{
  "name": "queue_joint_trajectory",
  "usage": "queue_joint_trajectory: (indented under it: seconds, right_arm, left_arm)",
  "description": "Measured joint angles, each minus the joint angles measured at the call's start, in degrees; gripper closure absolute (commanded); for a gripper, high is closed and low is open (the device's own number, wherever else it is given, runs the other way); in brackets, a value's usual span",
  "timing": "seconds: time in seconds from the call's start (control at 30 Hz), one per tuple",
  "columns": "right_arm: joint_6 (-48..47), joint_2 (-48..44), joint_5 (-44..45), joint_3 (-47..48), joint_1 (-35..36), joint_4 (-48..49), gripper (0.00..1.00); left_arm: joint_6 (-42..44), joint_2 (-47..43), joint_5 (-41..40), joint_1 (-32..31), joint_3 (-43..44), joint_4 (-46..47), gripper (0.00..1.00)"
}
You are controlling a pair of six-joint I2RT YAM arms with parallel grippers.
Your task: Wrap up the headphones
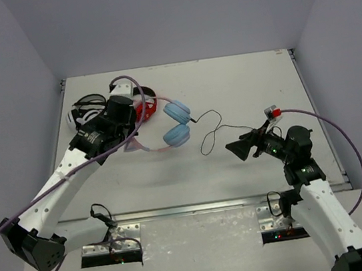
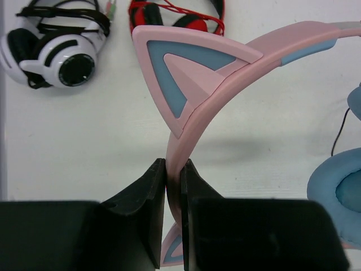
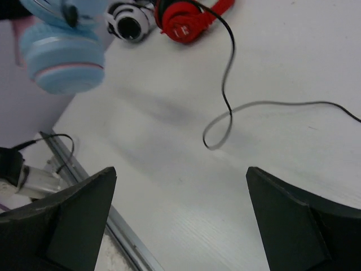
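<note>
Only in the left wrist view is the grip shown: the left gripper (image 2: 174, 169) is clamped on the pink band of the headphones (image 2: 225, 68), just below a cat ear. From above, their blue cups are seen near the centre, held above the counter (image 1: 248, 85), beside the red-and-black headphones (image 1: 142, 108). The right gripper (image 3: 180, 186) is spread wide and pointed nearly level by the cable (image 3: 225, 107), with its arm stretched inward.

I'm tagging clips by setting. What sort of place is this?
Probably a robot lab test cell: a white table boxed in by plain grey panels, a left arm and right arm bolted at its near edge.
</note>
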Motion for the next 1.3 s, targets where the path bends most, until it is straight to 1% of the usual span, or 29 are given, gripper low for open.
queue_joint_trajectory:
  seconds: [0.13, 0.27, 0.37, 0.47, 0.53, 0.57, 0.63, 0.67, 0.77, 0.83, 0.93, 1.03, 1.1, 1.17, 1.27, 1.3]
  right_arm:
    - [-6.27, 12.83, 8.24, 2.12, 3.98, 4.87, 0.08]
    - [-8.90, 24.44, 10.29, 2.27, 8.28, 12.83, 0.11]
    - [-9.73, 30.18, 12.04, 2.29, 11.87, 19.21, 0.13]
    - [-10.75, 35.74, 13.35, 3.58, 15.19, 24.76, 0.24]
    - [-11.45, 39.69, 14.78, 5.60, 16.92, 27.58, 0.36]
    - [-11.72, 41.53, 15.52, 6.75, 17.64, 28.98, 0.44]
    - [-12.15, 44.65, 16.39, 8.52, 18.43, 32.52, 0.74]
    - [-11.78, 45.99, 16.46, 9.05, 18.56, 34.73, 0.98]
    - [-10.71, 47.21, 17.68, 8.57, 18.69, 39.08, 0.99]
    - [-10.47, 45.16, 20.52, 6.05, 18.78, 40.61, 0.99]
    - [-11.45, 35.56, 28.26, -0.11, 18.75, 37.97, 0.99]
    - [-14.45, 23.39, 36.37, -1.73, 18.69, 29.86, 0.99]
    - [-17.35, 16.17, 40.04, -0.17, 18.69, 23.80, 0.99]
    - [-20.59, 11.41, 41.70, 3.39, 18.69, 18.14, 0.99]
    - [-24.96, 9.46, 40.41, 12.07, 18.69, 10.01, 0.99]
    - [-26.84, 9.97, 38.10, 16.72, 18.69, 6.84, 0.99]
  left_arm:
    - [-1.27, -3.17, -4.48, 0.00, 2.93, -3.13, 1.00]
    - [-1.42, -5.92, -5.60, 0.02, 5.16, -5.79, 1.00]
    - [-1.44, -8.00, -5.55, 0.00, 6.75, -6.54, 0.99]
    - [-1.68, -9.66, -5.46, 0.00, 8.46, -7.08, 1.00]
    - [-1.90, -10.32, -5.11, 0.00, 9.46, -7.43, 1.00]
    - [-2.03, -10.62, -4.79, 0.00, 9.75, -7.39, 1.00]
    - [-2.29, -11.17, -4.11, 0.00, 9.79, -7.28, 1.00]
    - [-2.38, -11.43, -3.89, 0.00, 9.79, -7.26, 1.00]
    - [-2.47, -11.67, -4.33, 0.00, 9.79, -7.19, 1.00]
    - [-2.12, -11.56, -5.99, 0.00, 9.22, -6.29, 0.99]
    - [-0.22, -11.45, -9.84, 0.00, 5.44, -2.25, 1.00]
    - [2.64, -10.01, -13.38, 0.00, 0.00, 1.95, 1.00]
    - [4.55, -7.82, -13.66, 0.02, -3.28, 4.17, 0.99]
    - [6.27, -5.51, -12.22, 0.02, -5.84, 5.57, 1.00]
    - [9.09, -3.91, -7.15, -0.17, -8.37, 6.47, 1.00]
    - [9.90, -3.76, -5.42, -0.44, -8.61, 6.56, 1.00]
